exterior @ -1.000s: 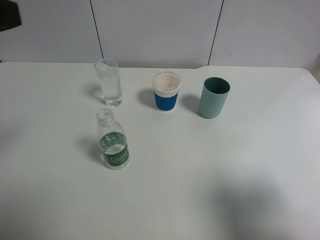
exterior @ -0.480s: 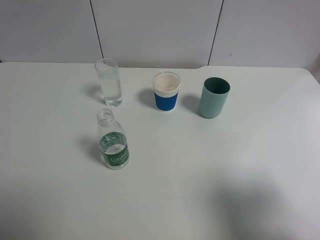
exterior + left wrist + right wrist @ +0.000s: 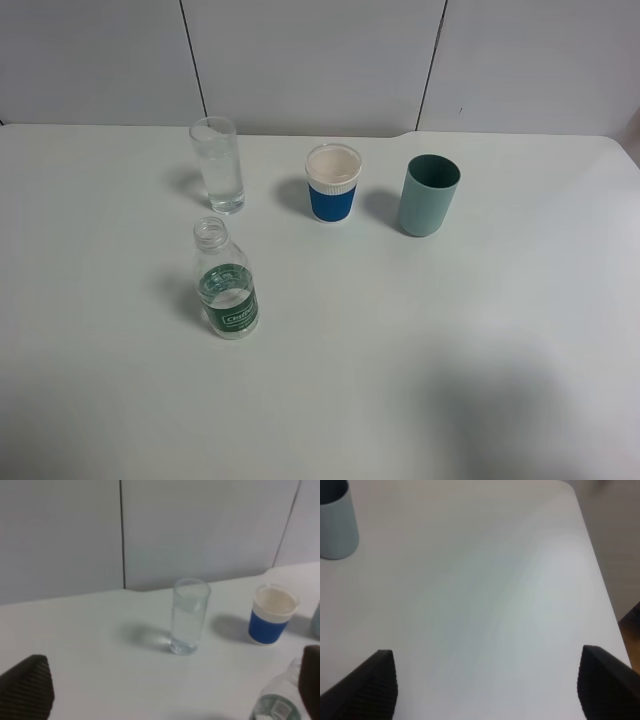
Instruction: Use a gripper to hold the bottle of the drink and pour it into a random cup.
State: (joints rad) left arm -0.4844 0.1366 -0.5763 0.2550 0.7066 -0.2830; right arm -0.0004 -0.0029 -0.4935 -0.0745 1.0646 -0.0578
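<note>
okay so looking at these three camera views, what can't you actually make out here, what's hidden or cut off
- Both arms: out of frame in the high view.
- Left end effector: only two dark finger tips at the picture's edges in its wrist view.
- Bottle: cut off by the edge there, partly behind a finger; whole in the high view.
- Bottle label lettering: too small to read.
- Teal cup: cropped in the right wrist view.
- Blue-and-white cup: contents unclear.

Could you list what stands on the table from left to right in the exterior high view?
glass tumbler and bottle share the leftmost place, then blue-and-white cup → teal-green cup.
</note>
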